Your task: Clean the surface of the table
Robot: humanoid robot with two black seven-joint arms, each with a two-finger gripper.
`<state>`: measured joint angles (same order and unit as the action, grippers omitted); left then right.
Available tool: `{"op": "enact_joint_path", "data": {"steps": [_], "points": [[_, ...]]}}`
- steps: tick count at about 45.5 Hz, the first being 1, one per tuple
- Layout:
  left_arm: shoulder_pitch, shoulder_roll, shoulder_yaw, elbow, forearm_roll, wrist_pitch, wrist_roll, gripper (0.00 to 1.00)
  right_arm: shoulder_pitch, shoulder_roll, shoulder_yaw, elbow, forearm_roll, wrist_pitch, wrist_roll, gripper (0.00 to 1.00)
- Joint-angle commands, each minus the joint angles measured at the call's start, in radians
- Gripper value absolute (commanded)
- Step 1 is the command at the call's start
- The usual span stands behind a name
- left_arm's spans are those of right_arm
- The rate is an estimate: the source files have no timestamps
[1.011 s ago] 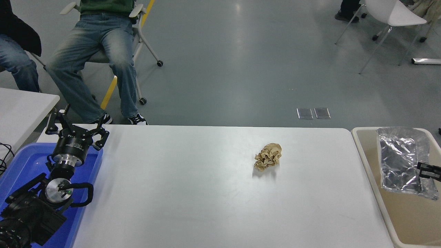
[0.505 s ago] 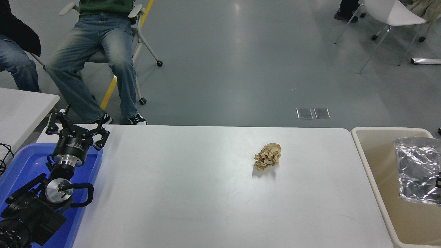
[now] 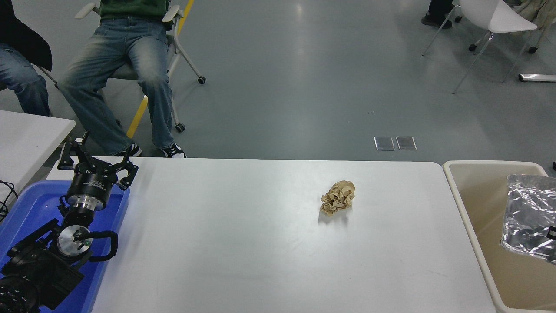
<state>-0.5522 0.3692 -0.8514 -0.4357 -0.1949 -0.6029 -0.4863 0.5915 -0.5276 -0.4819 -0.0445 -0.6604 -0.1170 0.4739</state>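
Observation:
The table surface [image 3: 243,243] is a wide white tabletop. A crumpled brown paper ball [image 3: 338,198] lies on it, right of the middle. My right gripper [image 3: 551,233] shows only as a black sliver at the right edge, shut on a crinkled silver foil bag [image 3: 530,213], which it holds over the beige plastic bin [image 3: 464,204]. My left gripper [image 3: 97,160] is parked at the lower left over a blue tray, fingers spread open and empty.
The blue tray [image 3: 26,208] sits at the table's left end. A smaller white table [image 3: 26,134] stands further left. Two seated people [image 3: 126,65] are at the far left side. A white chair [image 3: 495,19] stands at the far right.
The right gripper has carried the silver foil bag to the right and slightly down over the bin, and has nearly left the picture. The left arm and paper ball have not moved.

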Motion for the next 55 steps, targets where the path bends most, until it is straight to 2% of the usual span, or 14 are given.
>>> {"op": "enact_joint_path", "data": {"steps": [1, 15, 49, 50, 52, 53, 55], "points": [[0.000, 0.001, 0.000, 0.000, 0.000, 0.000, 0.000, 1.00, -0.002, 0.008, -0.036, -0.003, -0.005, -0.004, -0.012, 0.00], [0.000, 0.001, 0.000, 0.000, 0.000, 0.000, 0.000, 1.00, 0.001, 0.023, -0.236, -0.054, -0.010, -0.013, -0.031, 0.00], [0.000, 0.001, 0.000, 0.000, 0.000, 0.000, 0.000, 1.00, 0.005, 0.060, -0.219, -0.058, 0.010, -0.033, -0.083, 0.00], [0.000, 0.001, 0.000, 0.000, 0.000, 0.000, 0.000, 1.00, 0.007, 0.060, -0.218, -0.057, 0.012, -0.032, -0.084, 0.09], [0.000, 0.001, 0.000, 0.000, 0.000, 0.000, 0.000, 1.00, 0.008, 0.060, -0.204, -0.057, 0.021, -0.035, -0.084, 0.74], [0.000, 0.001, 0.000, 0.000, 0.000, 0.000, 0.000, 1.00, 0.008, 0.060, -0.199, -0.057, 0.024, -0.030, -0.086, 1.00], [0.000, 0.001, 0.000, 0.000, 0.000, 0.000, 0.000, 1.00, 0.008, 0.063, -0.198, -0.057, 0.025, -0.029, -0.086, 1.00]]}}
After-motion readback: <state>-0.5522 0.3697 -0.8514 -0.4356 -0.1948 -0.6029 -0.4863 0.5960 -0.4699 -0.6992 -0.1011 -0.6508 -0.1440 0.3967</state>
